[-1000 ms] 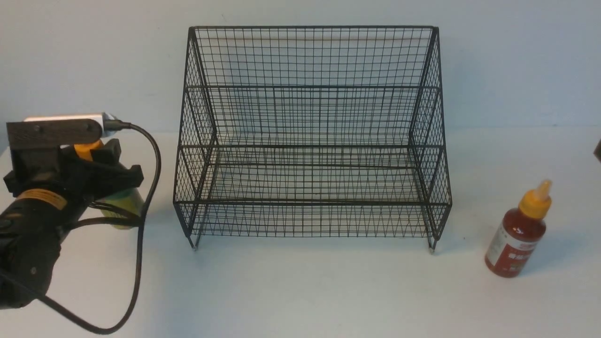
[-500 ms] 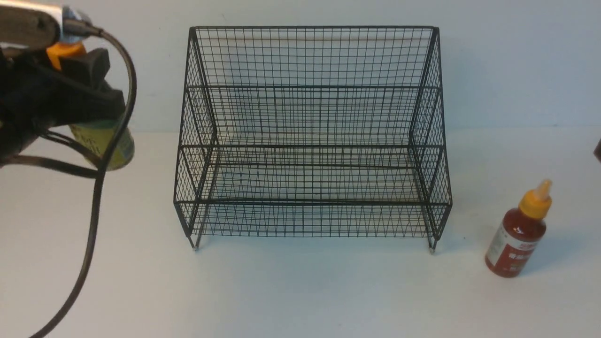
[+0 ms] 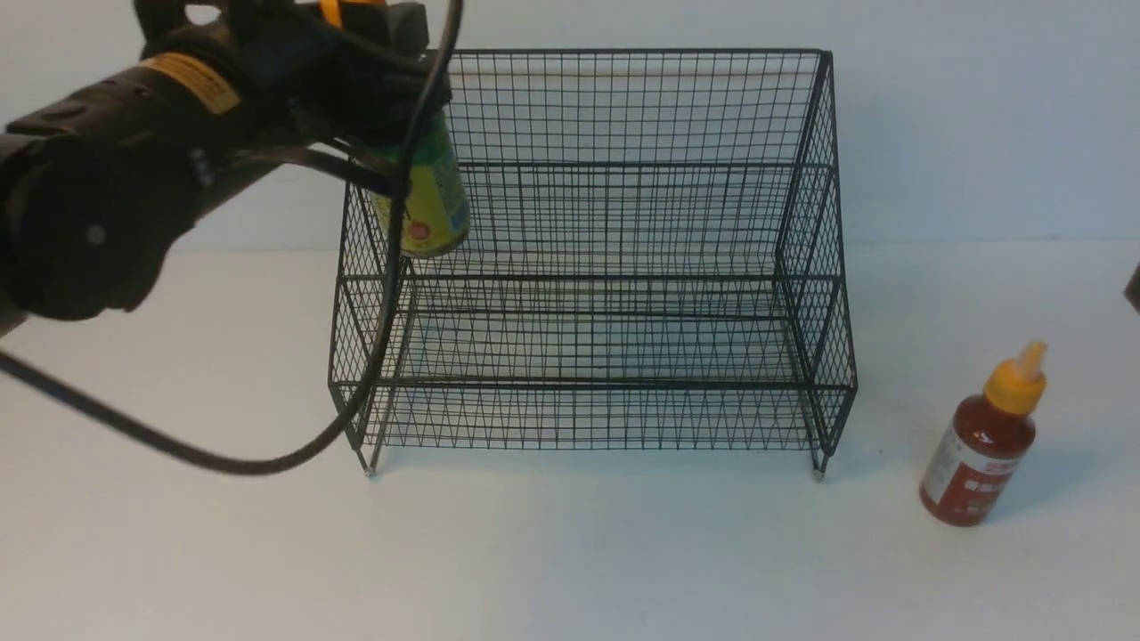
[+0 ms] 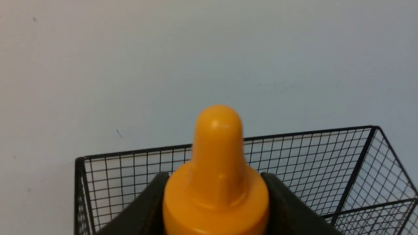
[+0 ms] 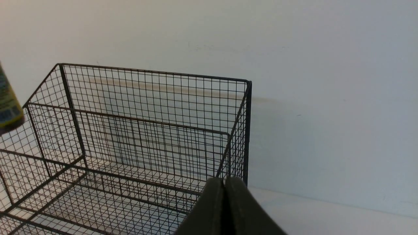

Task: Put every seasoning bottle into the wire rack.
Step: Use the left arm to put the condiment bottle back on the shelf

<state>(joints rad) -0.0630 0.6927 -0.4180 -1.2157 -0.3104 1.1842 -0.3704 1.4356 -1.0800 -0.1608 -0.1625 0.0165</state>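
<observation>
My left gripper (image 3: 392,53) is shut on the dark seasoning bottle with the yellow-green label (image 3: 429,200) and holds it in the air above the left end of the black wire rack (image 3: 588,276). In the left wrist view its orange cap (image 4: 217,182) sits between my two fingers (image 4: 143,209), with the rack's back (image 4: 310,156) beyond. The red seasoning bottle (image 3: 984,445) stands upright on the table right of the rack. My right gripper (image 5: 224,186) is shut and empty, near the rack's right end (image 5: 246,130). The held bottle's label (image 5: 8,104) shows at the edge of the right wrist view.
The white table (image 3: 570,552) runs in front of the rack, with a pale wall behind. My left arm's black cable (image 3: 267,458) hangs down in front of the rack's left corner. The rack's two tiers hold nothing.
My left arm has lifted the dark bottle from the table at the far left, up and to the right, to above the rack's left end. The red bottle has not moved.
</observation>
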